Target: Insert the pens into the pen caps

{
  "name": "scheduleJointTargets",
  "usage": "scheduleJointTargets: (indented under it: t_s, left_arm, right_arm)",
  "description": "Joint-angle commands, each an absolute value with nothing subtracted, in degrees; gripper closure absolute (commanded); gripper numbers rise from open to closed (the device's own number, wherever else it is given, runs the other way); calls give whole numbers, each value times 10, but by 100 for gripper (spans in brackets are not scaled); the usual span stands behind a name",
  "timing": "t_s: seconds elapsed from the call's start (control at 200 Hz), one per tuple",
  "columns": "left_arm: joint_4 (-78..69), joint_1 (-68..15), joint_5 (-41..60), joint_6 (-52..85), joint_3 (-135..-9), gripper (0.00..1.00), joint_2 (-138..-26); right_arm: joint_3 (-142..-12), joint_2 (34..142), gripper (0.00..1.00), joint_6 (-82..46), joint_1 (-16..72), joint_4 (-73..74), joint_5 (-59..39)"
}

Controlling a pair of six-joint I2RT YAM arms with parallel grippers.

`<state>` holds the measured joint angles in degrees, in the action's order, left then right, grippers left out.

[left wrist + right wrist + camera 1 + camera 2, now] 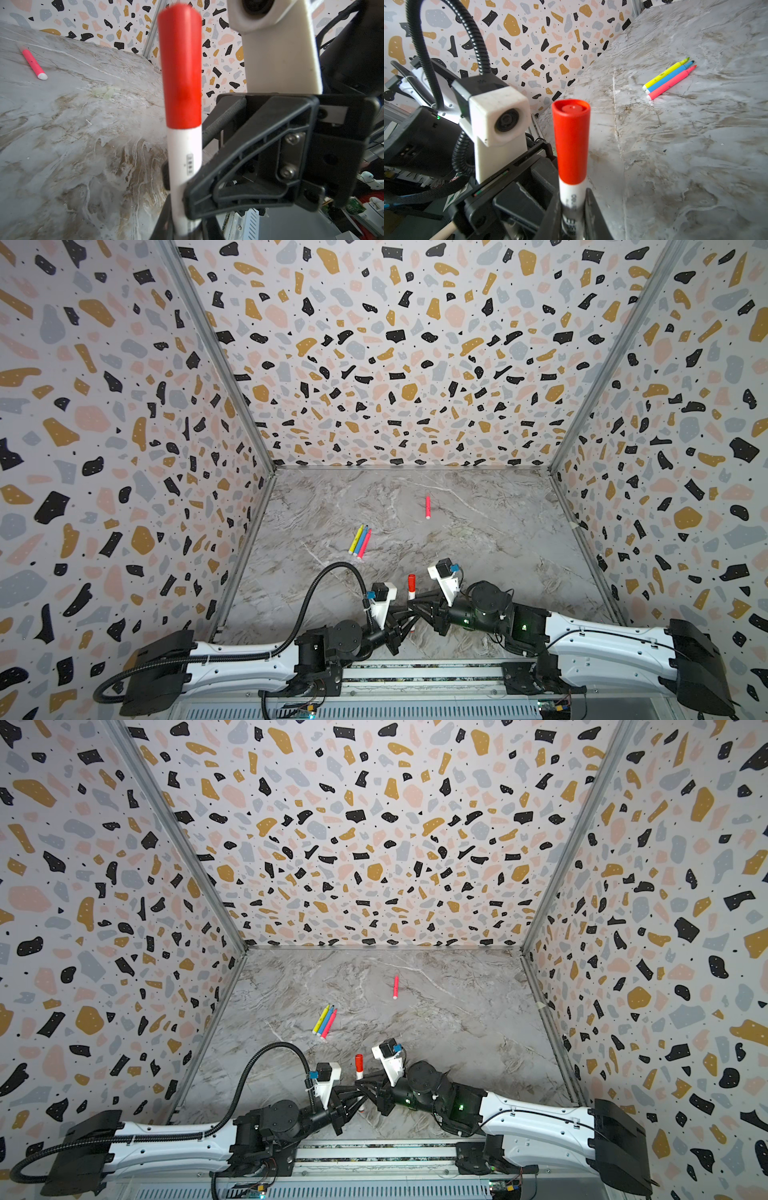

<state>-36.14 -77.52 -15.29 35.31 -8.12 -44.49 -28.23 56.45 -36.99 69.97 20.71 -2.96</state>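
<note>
Near the front edge of the worktop (478, 539), midway between the two arms, the white-bodied pen (411, 595) is held with its red cap (411, 581) seated on the end that points toward the back wall. Both sets of fingers are clamped on it. The left fingers (400, 626) pinch the lower stretch near its red tail end, and the right fingers (591, 212) are closed tight on the white barrel a little below the cap (the barrel's print shows between them in the right wrist view). Well apart, toward the left, lie three more — the yellow pen (355, 539), blue pen (360, 541) and pink pen (365, 544) — side by side and touching, tips bare. A second pink pen (427, 507) lies alone farther back.
</note>
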Motion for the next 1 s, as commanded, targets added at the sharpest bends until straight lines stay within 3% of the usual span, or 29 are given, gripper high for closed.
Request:
scheduleJointTargets:
  t_s: [0.0,0.27,0.436,0.586,0.996]
  left_arm:
    - [-397,-773,-147,342,-91,100,-445]
    - [-393,-773,-152,341,-99,100,-454]
    - [-384,-773,-164,344,-100,85,-451]
    - [-384,-773,-167,340,-100,89,-447]
    - [-352,-773,-229,319,-90,97,-393]
  right_arm:
    - [-280,544,92,-375,699,212,-13]
    - [-272,516,98,-370,699,195,4]
    - [-284,506,100,-330,711,166,30]
    - [-306,502,100,-237,805,151,181]
    - [-330,565,100,-189,886,157,290]
